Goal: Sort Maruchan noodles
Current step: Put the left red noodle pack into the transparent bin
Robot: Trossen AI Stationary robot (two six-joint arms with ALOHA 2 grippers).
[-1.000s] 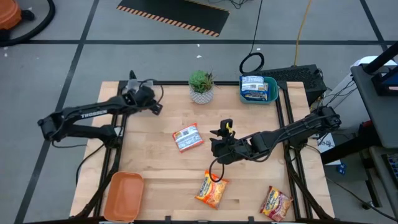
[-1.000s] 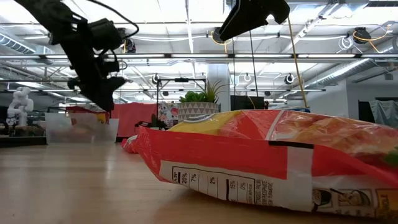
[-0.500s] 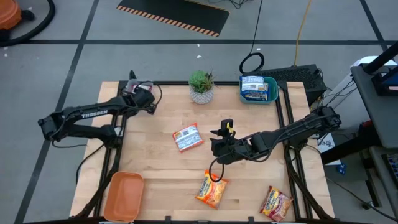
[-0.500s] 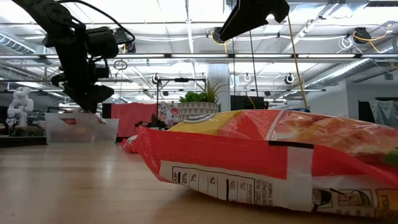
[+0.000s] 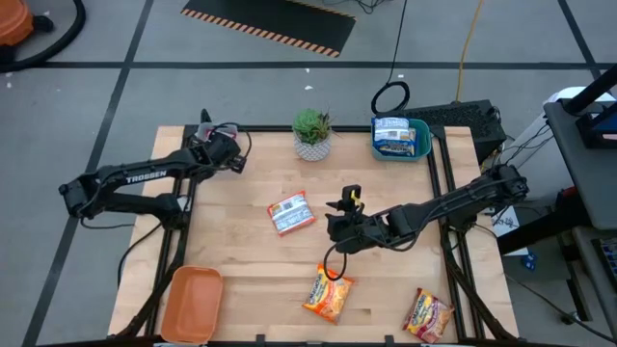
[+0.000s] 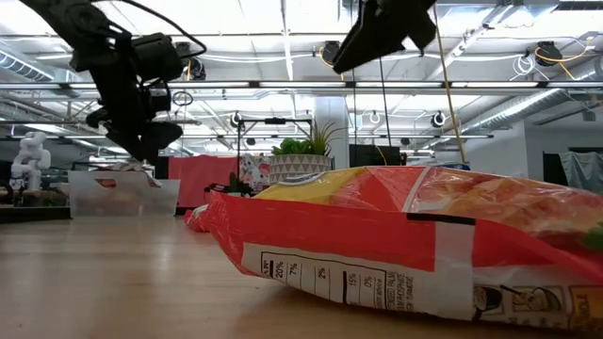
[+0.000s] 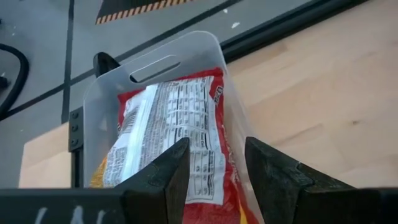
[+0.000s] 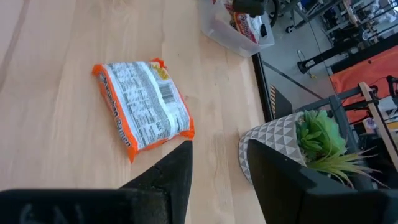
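While the right gripper (image 5: 339, 231) stays spread mid-table, the left gripper (image 5: 228, 154), spread and empty, has barely risen above the clear tray (image 7: 163, 57) holding a red-silver packet (image 7: 172, 134).

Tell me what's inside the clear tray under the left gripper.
The clear tray holds a red packet, label side up, below the open left gripper. Anything beneath that packet is hidden.

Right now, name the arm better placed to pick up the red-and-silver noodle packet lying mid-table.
Right. Its open end effector hovers just beside the red-and-silver packet; the left end effector is over the far-left clear tray.
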